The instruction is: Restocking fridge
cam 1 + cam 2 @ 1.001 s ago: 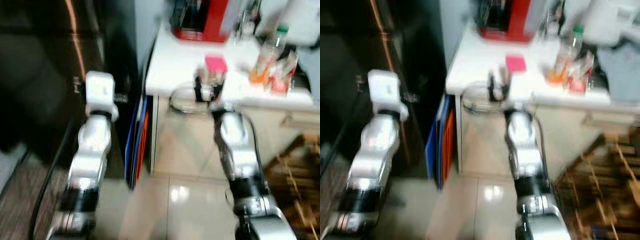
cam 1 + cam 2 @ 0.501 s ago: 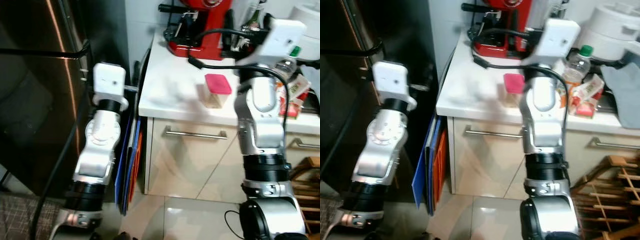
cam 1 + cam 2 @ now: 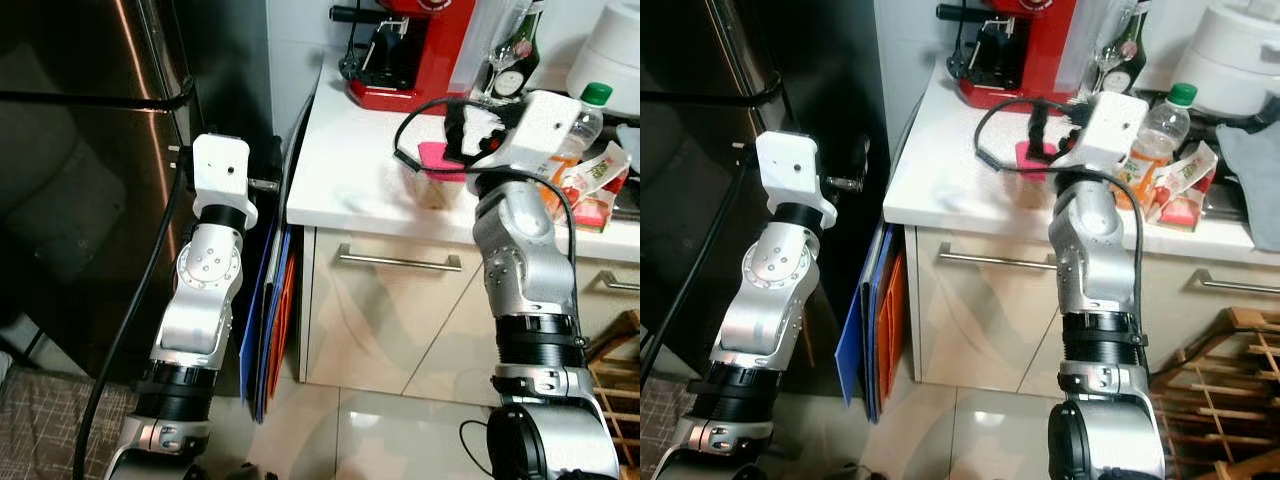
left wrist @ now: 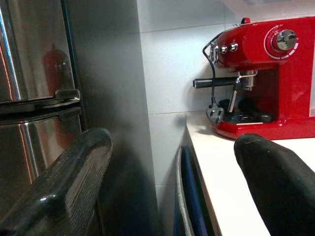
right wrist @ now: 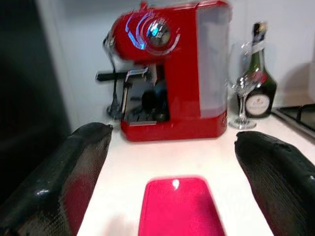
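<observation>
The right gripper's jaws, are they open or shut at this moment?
Open. In the right wrist view the right gripper has its two black fingers far apart, with the pink-lidded container on the white counter below them, not yet gripped.

No legible text — labels blurred

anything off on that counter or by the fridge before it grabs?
Nothing spilled or broken. The pink-lidded container sits upright on the white counter, below the open jaws of the right gripper. One oddity: flat blue and orange boards are wedged on edge in the gap between fridge and cabinet. The left gripper hangs open by the fridge.
</observation>
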